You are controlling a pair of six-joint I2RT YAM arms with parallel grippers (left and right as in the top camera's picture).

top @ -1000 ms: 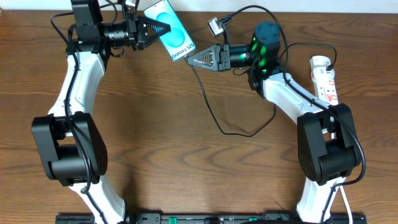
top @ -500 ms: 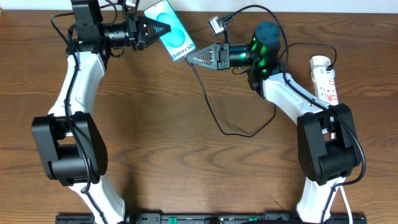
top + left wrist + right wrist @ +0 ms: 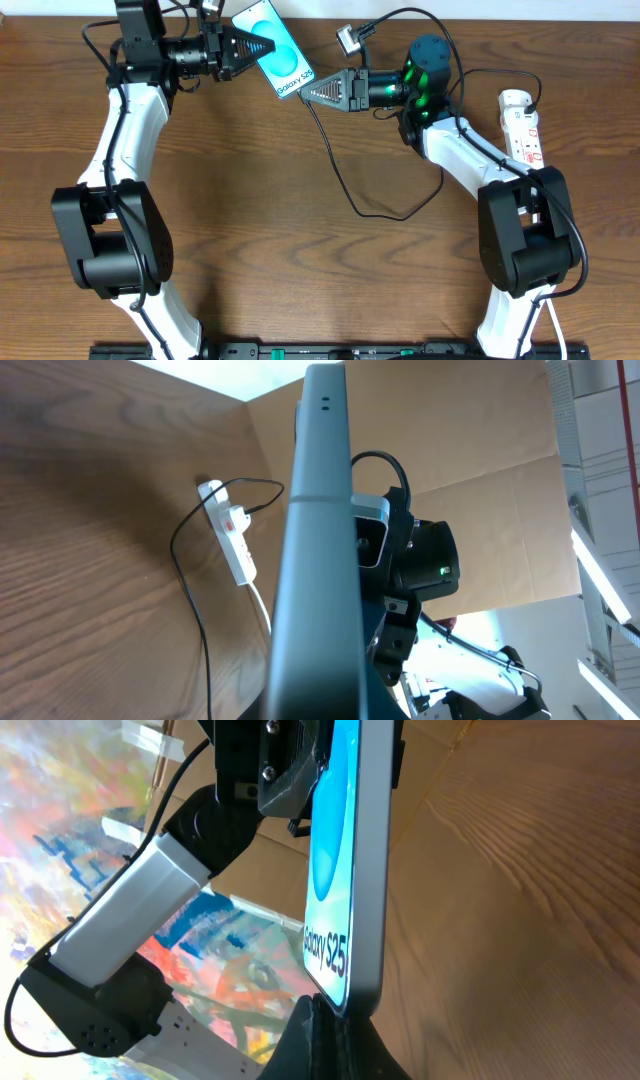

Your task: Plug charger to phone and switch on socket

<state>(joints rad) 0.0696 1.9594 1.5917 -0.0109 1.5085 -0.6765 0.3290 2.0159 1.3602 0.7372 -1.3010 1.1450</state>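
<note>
Presently, item one, the phone [image 3: 283,58], a slim rectangular smartphone with a light blue-teal screen and a white "Galaxy S25" strip, is hanging tilted above the far edge of the table. Its label end is pointing toward the right arm.

Item two, the left gripper [image 3: 262,47], is holding the phone, with its dark jaws clamping the middle of one long side. The left wrist view is showing the phone edge-on.

Item three, the right gripper [image 3: 306,94], is sitting just beside the phone's label end. Its jaws are pressing together on the end of the charger cable [image 3: 345,190], a thin black lead. The connector tip itself is sitting in the phone's port.

The charger cable is trailing from those fingers, looping over the brown wooden table [image 3: 300,270], then running back under the right forearm.

Item four, the power strip [image 3: 522,122], white and elongated with red markings, is lying on the table near the right edge, well apart from the phone.
</note>
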